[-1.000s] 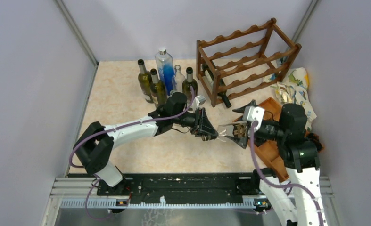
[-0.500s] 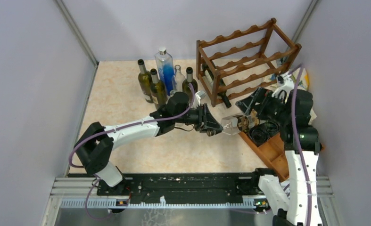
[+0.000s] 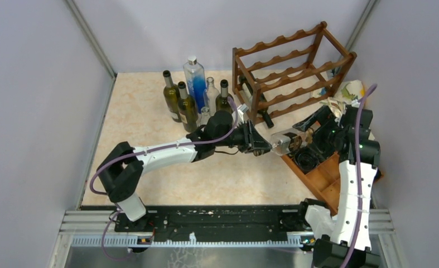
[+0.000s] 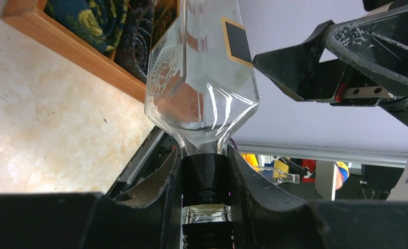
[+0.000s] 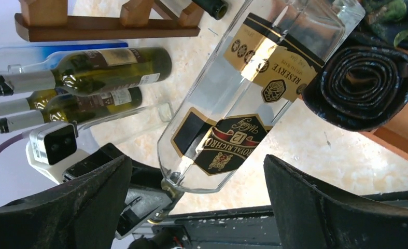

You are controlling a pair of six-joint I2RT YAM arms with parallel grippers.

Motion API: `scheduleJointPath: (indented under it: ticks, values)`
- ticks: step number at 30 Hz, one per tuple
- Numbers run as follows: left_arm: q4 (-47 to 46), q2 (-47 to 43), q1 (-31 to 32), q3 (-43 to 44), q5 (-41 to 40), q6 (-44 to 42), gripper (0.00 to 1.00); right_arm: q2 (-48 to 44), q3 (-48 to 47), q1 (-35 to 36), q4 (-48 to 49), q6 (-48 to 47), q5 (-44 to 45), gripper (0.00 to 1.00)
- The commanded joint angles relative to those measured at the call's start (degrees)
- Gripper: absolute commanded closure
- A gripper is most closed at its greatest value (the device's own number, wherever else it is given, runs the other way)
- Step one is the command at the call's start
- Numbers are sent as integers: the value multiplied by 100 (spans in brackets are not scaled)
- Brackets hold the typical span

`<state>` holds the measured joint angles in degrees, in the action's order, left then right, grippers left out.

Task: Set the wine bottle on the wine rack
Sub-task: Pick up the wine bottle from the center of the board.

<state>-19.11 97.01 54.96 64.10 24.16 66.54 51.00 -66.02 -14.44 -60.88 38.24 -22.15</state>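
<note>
The wine bottle (image 3: pixel 284 142) is clear glass with a black-and-gold label. It hangs roughly level above the table, pointing right. My left gripper (image 3: pixel 261 146) is shut on its black-capped neck (image 4: pixel 206 179). The bottle's body (image 4: pixel 201 78) fills the upper middle of the left wrist view. My right gripper (image 3: pixel 309 134) is open at the bottle's far end, over the tray's edge. In the right wrist view its fingers (image 5: pixel 87 202) stand wide on either side of the bottle (image 5: pixel 253 78) without touching it. The dark wooden wine rack (image 3: pixel 292 72) stands at the back right, with one dark bottle (image 3: pixel 256 97) lying in a low tier.
Several upright bottles (image 3: pixel 194 95) cluster left of the rack. A flat wooden compartment tray (image 3: pixel 323 178) with a rolled dark cloth (image 5: pixel 362 85) lies under the right arm. Patterned cloths (image 3: pixel 348 92) sit by the right wall. Walls close in on both sides.
My left gripper has carried the bottle to the right and farther back, toward the rack. The right arm has swung back to the right over the tray, jaws still wide.
</note>
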Motion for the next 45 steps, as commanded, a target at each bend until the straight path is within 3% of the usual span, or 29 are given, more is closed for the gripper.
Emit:
scheduleJointPath:
  ticks: [1, 17, 31, 39, 45]
  values:
    - [-1178, -126, 41, 486, -349, -194, 100, -11, 204, -119, -156, 520, 7, 4]
    - [-1548, 283, 141, 554, -53, 165, 100, 357, 1867, -270, 863, 1409, -564, 2]
    - [-1778, 547, 260, 741, 253, 200, 100, 525, 2081, -270, 2190, 2416, -650, 2]
    - [-2083, 397, 308, 611, -341, 123, 100, 627, 2000, -278, 2488, 3002, -874, 2]
    - [-2528, 340, 331, 552, -880, 558, 100, 621, 1952, -279, 3322, 3424, -794, 5]
